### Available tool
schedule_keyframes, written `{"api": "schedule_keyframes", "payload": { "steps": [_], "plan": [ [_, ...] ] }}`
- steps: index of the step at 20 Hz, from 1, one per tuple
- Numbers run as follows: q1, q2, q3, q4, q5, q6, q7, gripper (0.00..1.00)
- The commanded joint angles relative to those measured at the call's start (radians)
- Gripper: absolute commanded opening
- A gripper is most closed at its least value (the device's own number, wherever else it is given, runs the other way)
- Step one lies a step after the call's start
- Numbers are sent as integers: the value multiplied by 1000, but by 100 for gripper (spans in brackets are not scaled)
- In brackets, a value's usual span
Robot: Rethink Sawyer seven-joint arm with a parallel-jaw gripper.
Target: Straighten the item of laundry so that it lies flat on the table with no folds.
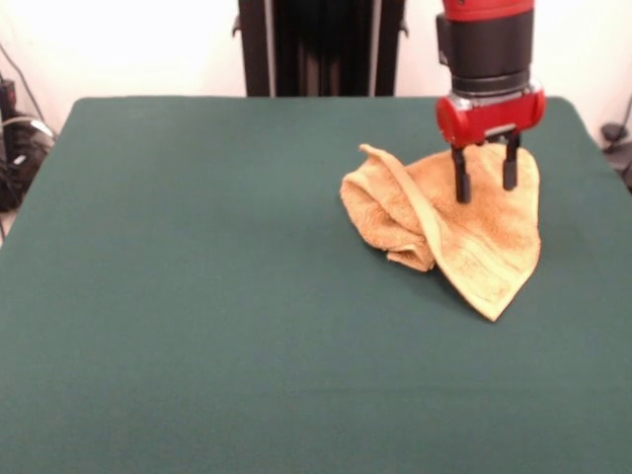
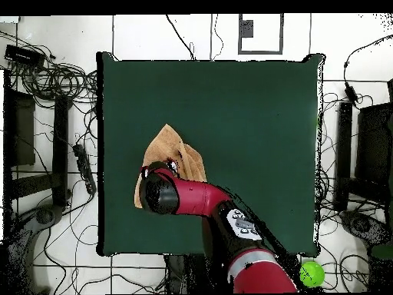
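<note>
The fingers [image 1: 486, 181] are hanging spread and empty over the crumpled towel [image 1: 464, 232], which is lying at the worktop's [image 1: 197, 296] three o'clock side, so pinching one loose corner and dragging outward looks wisest.

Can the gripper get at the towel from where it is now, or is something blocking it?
Probably yes. The gripper hangs right over the crumpled towel with its fingers apart, and nothing else lies on the table between them.
</note>
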Motion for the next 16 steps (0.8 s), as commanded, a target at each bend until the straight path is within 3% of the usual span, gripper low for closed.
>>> {"api": "schedule_keyframes", "payload": {
  "steps": [1, 9, 16],
  "plan": [
    [-25, 16, 50, 27, -39, 75, 147, 100],
    [-54, -98, -3, -190, -99, 427, -41, 100],
    [-95, -113, 30, -291, -198, 555, -77, 100]
  ]
}}
